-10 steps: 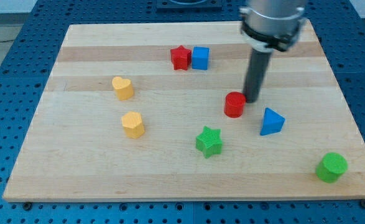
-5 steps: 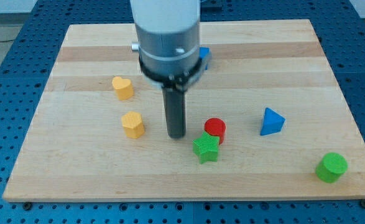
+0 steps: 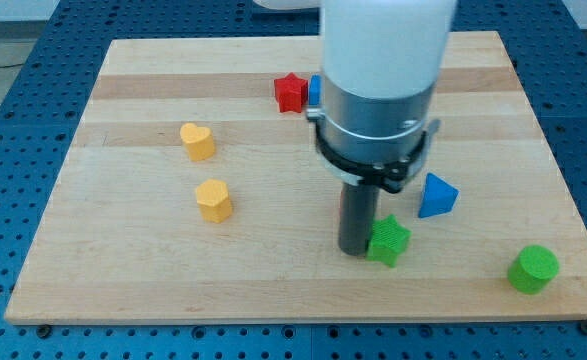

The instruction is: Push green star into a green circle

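Note:
The green star lies near the board's bottom edge, right of centre. My tip stands right against the star's left side. The green circle, a short cylinder, sits in the board's bottom right corner, well to the right of the star. The red cylinder seen earlier is hidden behind my rod and the arm's body.
A blue triangle block lies just above and right of the star. A red star and a partly hidden blue cube sit near the top. A yellow heart and a yellow hexagon-like block lie at the left. The wooden board ends close below the star.
My tip swept from the red cylinder's upper right to the star's left, then moved right. The star has slid right, and the red cylinder shifted down-left and is now hidden.

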